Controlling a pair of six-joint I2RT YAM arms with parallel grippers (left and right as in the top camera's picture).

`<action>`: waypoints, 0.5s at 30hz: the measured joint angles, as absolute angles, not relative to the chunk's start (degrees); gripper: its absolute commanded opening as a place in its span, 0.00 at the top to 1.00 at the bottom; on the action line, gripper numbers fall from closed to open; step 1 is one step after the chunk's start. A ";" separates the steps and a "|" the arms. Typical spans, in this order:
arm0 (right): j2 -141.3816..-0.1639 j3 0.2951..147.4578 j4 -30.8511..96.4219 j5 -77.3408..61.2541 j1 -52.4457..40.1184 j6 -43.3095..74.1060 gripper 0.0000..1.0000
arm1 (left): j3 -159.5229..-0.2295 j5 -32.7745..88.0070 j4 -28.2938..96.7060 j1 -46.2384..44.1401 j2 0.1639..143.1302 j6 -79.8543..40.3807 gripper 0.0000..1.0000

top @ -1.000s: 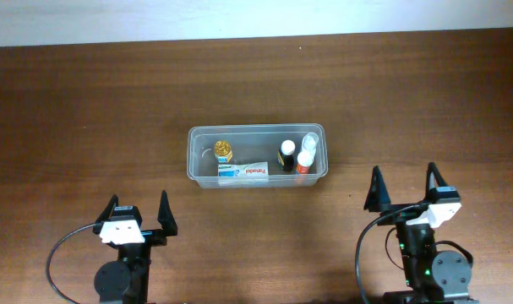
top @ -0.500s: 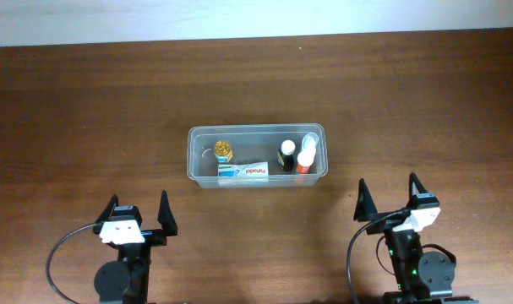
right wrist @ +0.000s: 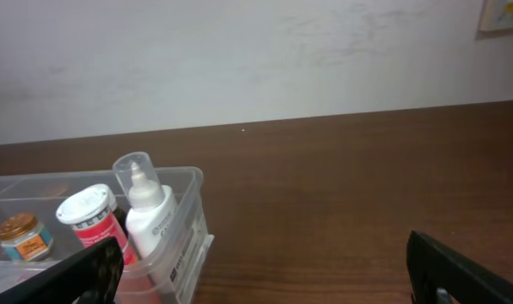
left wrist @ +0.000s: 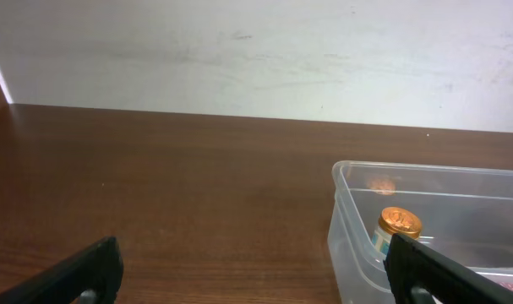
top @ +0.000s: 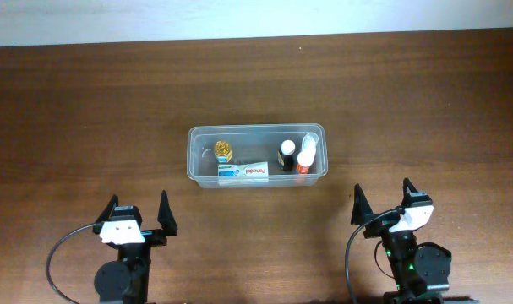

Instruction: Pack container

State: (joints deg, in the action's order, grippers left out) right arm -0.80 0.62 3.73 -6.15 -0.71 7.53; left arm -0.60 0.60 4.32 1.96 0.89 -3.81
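The clear plastic container (top: 199, 135) sits at the table's middle. Inside it are a gold-capped jar (top: 223, 150), a Panadol box (top: 243, 171), a black bottle (top: 286, 155), a red-and-white bottle (top: 303, 160) and a white bottle with a clear cap (top: 309, 141). My left gripper (top: 139, 212) is open and empty, near the front edge, left of the container. My right gripper (top: 383, 203) is open and empty, front right of the container. The left wrist view shows the container's left end (left wrist: 345, 215) with the jar (left wrist: 397, 225). The right wrist view shows its right end (right wrist: 188, 221) with the bottles (right wrist: 150, 211).
A white wall (left wrist: 256, 51) rises behind the brown wooden table (top: 87, 110). Black cables loop beside both arm bases (top: 62, 253).
My right gripper has drawn back toward the front edge and shifted a little left. The left arm and the container's contents have not moved.
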 measured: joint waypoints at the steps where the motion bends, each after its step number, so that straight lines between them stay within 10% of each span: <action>1: -0.80 0.62 3.68 -6.37 -0.71 7.53 0.02 | -0.60 0.60 4.32 1.96 0.89 -3.84 0.00; 15: -0.80 0.62 3.64 -7.07 -0.71 7.53 0.02 | -0.60 0.60 4.32 1.96 0.89 -3.84 0.00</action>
State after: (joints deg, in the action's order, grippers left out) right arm -0.80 0.62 3.64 -7.07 -0.71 7.53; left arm -0.60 0.60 4.32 1.96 0.89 -3.84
